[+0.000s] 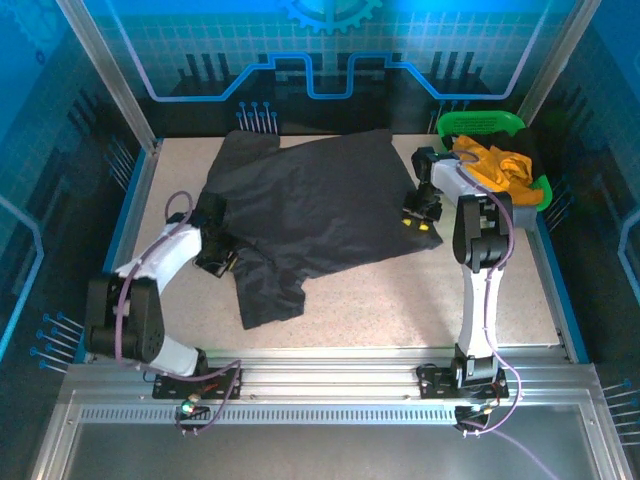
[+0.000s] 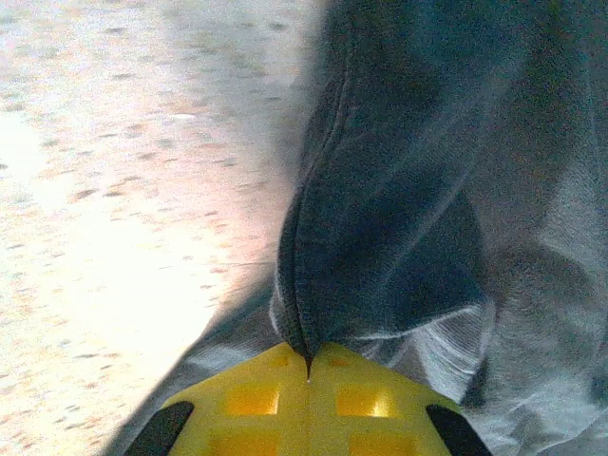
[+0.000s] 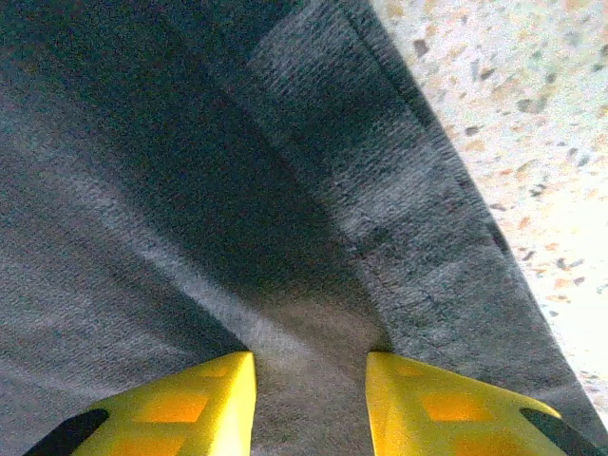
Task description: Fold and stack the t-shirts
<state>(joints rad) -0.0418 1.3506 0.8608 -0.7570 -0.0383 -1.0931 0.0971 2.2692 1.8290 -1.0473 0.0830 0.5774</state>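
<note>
The left gripper (image 2: 309, 361) has its yellow fingers pinched together on a hemmed fold of the black t-shirt (image 2: 408, 190). The right gripper (image 3: 310, 380) has its fingers apart, low over the black t-shirt's right edge. The black t-shirt lies spread on the speckled table (image 1: 420, 300). An orange-yellow t-shirt (image 1: 495, 165) sits in the green basket (image 1: 480, 122) at the far right.

A large black cloth t-shirt (image 1: 300, 205) lies spread and rumpled across the speckled beige table (image 1: 420, 300), with one part trailing toward the near edge. The left gripper (image 1: 214, 256) sits low at the shirt's left edge, against the cloth — its jaws are too small to read here. The right gripper (image 1: 421, 218), yellow-tipped, rests at the shirt's right edge. In the far right corner stands a green plastic basket (image 1: 478, 121) holding a crumpled orange-yellow cloth shirt (image 1: 497, 165) — just beside the right arm.
</note>
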